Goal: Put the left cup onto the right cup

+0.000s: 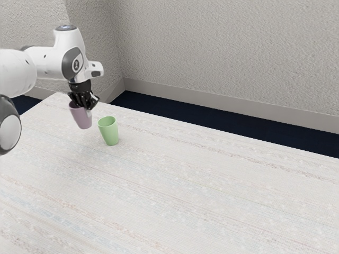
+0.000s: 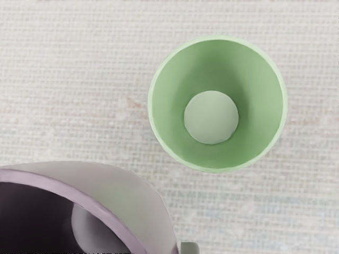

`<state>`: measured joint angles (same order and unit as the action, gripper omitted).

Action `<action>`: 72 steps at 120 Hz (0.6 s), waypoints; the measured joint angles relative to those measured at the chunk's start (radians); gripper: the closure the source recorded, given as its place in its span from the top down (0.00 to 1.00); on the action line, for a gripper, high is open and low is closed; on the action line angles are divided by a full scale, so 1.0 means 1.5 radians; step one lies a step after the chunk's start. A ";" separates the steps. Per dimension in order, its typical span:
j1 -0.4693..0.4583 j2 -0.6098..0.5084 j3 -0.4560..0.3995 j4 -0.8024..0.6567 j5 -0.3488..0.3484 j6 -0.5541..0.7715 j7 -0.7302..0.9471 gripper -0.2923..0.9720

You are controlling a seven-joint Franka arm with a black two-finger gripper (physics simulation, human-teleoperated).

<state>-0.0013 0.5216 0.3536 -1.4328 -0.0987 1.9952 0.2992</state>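
Pale, streaked surface [image 1: 212,201] under everything. White Franka arm [image 1: 32,63] reaching in from the exterior view's left. Lifted clear of the surface, the purple cup [image 1: 80,116]: mouth up, slightly tilted, pinched at the rim by the end effector [image 1: 83,100], fingers drawn close on the wall. Upright on the surface, the green cup [image 1: 109,130]: just beside and lower, toward the exterior view's right. Likely next: a short sideways carry to centre purple base over green mouth, then descent along the vertical axis.

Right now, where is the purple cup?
In the exterior view, the purple cup hangs in the hand, just to the exterior view's left of the green cup and apart from it.
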 joint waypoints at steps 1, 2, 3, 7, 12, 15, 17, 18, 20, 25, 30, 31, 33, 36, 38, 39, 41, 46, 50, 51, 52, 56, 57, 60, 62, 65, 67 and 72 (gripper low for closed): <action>0.000 0.002 0.000 0.002 -0.001 -0.001 0.000 0.15; 0.000 0.005 0.000 0.007 -0.002 -0.002 0.000 0.15; 0.001 0.007 0.000 0.011 -0.002 -0.003 0.000 0.15; 0.001 0.019 0.000 0.029 -0.006 -0.008 0.000 0.15; 0.002 0.036 -0.001 0.056 -0.009 -0.016 0.001 0.15; 0.002 0.044 -0.001 0.068 -0.011 -0.019 0.001 0.15; 0.002 0.048 -0.003 0.074 -0.011 -0.022 0.001 0.15; 0.003 0.049 -0.004 0.077 -0.012 -0.023 0.001 0.15; 0.003 0.052 -0.006 0.083 -0.013 -0.025 0.001 0.15; 0.005 0.055 -0.010 0.092 -0.014 -0.029 0.001 0.15; 0.005 0.057 -0.012 0.102 -0.015 -0.033 0.002 0.15; 0.005 0.057 -0.013 0.104 -0.015 -0.034 0.002 0.15; 0.006 0.057 -0.013 0.108 -0.015 -0.035 0.002 0.15; 0.006 0.058 -0.015 0.115 -0.016 -0.037 0.002 0.15; 0.006 0.058 -0.016 0.118 -0.016 -0.039 0.002 0.15; 0.006 0.058 -0.016 0.120 -0.016 -0.039 0.002 0.15; 0.006 0.059 -0.017 0.122 -0.016 -0.040 0.002 0.15; 0.006 0.060 -0.020 0.130 -0.017 -0.043 0.002 0.15; 0.006 0.063 -0.023 0.134 -0.017 -0.044 0.002 0.15; 0.006 0.063 -0.024 0.134 -0.017 -0.044 0.002 0.15; 0.006 0.064 -0.025 0.135 -0.017 -0.045 0.002 0.15; 0.006 0.068 -0.027 0.141 -0.017 -0.046 0.002 0.15; 0.006 0.069 -0.027 0.143 -0.017 -0.046 0.002 0.15; 0.005 0.073 -0.028 0.149 -0.017 -0.047 0.002 0.15; 0.005 0.077 -0.029 0.154 -0.018 -0.047 0.002 0.15; 0.005 0.081 -0.029 0.159 -0.018 -0.048 0.002 0.15; 0.005 0.084 -0.030 0.162 -0.018 -0.048 0.002 0.15; 0.005 0.091 -0.031 0.166 -0.019 -0.049 0.002 0.15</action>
<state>0.0069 0.6582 0.3066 -1.1832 -0.1275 1.9216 0.3020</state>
